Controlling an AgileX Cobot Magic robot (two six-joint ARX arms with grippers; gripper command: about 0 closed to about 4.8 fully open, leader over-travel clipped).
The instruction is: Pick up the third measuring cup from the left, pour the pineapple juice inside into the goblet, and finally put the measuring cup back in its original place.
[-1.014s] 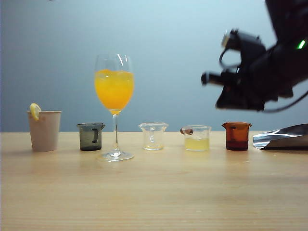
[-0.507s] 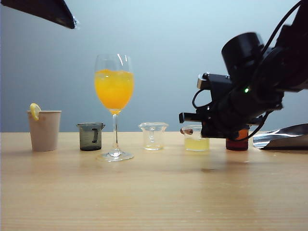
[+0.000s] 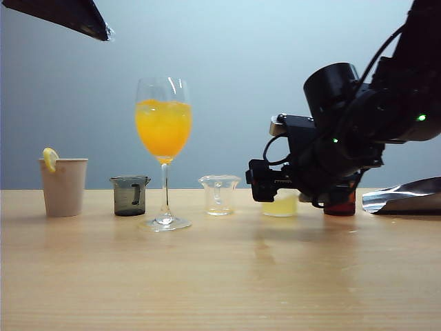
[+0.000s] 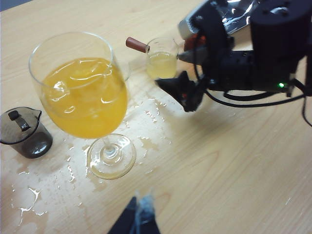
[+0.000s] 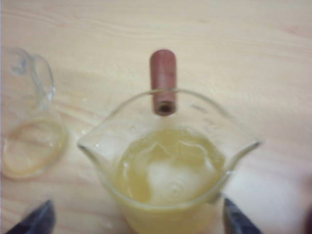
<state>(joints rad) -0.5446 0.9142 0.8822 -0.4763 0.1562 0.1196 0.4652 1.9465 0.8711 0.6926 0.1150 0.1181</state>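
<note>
We see our right gripper [image 5: 134, 217] spread wide around the cup [image 5: 168, 161] of juice [image 5: 168, 168] near the desk's [image 3: 220, 276] far edge. Our left gripper [image 4: 138, 219] hovers by the goblet [image 4: 85, 92], narrow.

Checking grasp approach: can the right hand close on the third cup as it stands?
Probably yes. The right hand is open, its fingertips flanking the third cup, nothing between them. The clear beaker stands apart beside it. The left hand hovers near the goblet, away.
</note>
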